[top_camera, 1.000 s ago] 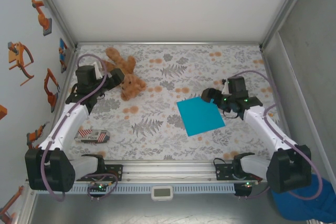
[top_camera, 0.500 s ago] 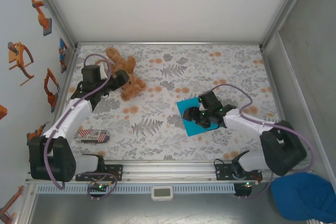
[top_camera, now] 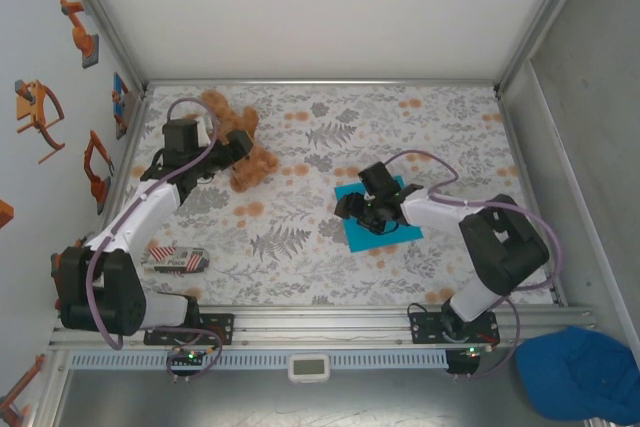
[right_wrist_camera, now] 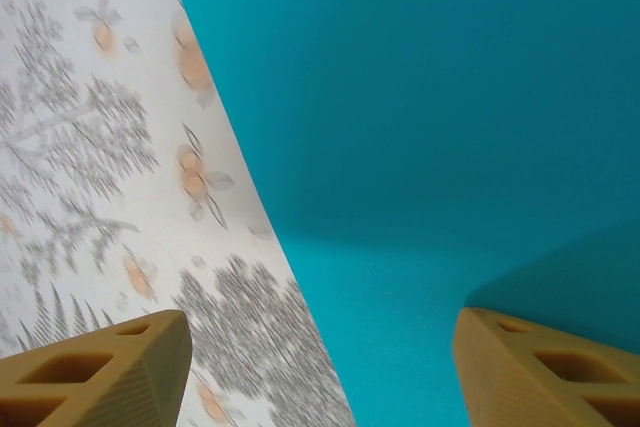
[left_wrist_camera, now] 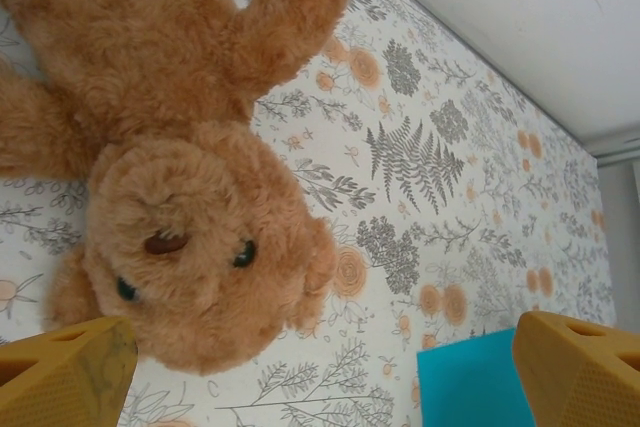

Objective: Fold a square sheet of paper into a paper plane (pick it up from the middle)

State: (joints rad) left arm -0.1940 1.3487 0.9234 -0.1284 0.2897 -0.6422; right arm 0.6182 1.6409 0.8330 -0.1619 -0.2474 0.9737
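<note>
The square sheet of paper (top_camera: 385,237) is plain cyan-blue and lies flat on the floral tablecloth, right of centre. My right gripper (top_camera: 358,207) hangs low over its left part. In the right wrist view the paper (right_wrist_camera: 450,127) covers the right side, and the right gripper (right_wrist_camera: 320,377) is open with one finger over the cloth and the other over the paper, so it straddles the paper's left edge. My left gripper (top_camera: 240,147) sits at the teddy bear, open and empty (left_wrist_camera: 320,387). One corner of the paper (left_wrist_camera: 470,387) shows in the left wrist view.
A brown teddy bear (top_camera: 240,142) lies at the back left, close under the left gripper; its face (left_wrist_camera: 190,247) shows in the left wrist view. A small striped packet (top_camera: 175,259) lies near the left arm. A dark blue cap (top_camera: 580,372) rests outside the frame rail at the bottom right.
My right arm has swung left, from beside the paper's right edge to above its left edge. The left gripper has edged slightly toward the bear. The paper stays flat.
</note>
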